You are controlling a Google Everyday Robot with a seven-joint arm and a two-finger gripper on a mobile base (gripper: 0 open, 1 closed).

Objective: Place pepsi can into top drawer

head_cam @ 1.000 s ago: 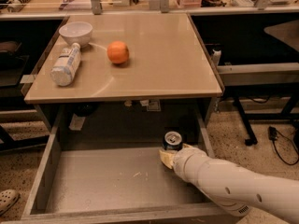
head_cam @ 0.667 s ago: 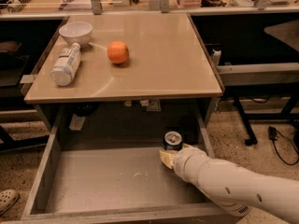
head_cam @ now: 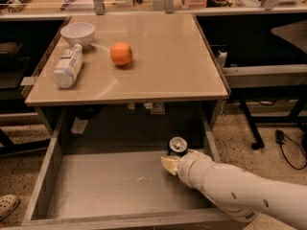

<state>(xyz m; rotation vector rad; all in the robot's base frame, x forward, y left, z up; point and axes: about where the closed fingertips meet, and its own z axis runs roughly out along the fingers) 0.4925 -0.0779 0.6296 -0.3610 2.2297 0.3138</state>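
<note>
The pepsi can [head_cam: 178,146] stands upright in the back right part of the open top drawer [head_cam: 115,186], its silver top facing up. My gripper [head_cam: 171,162] is inside the drawer right against the can, reaching in from the lower right on the white arm [head_cam: 240,190]. The gripper's body hides the can's lower part. The drawer is pulled fully out below the tabletop.
On the beige tabletop [head_cam: 163,66] lie a white plastic bottle [head_cam: 67,67] on its side, a white bowl [head_cam: 77,33] and an orange [head_cam: 121,53]. Desks stand left and right, with cables on the floor at right. A shoe [head_cam: 7,206] shows at lower left.
</note>
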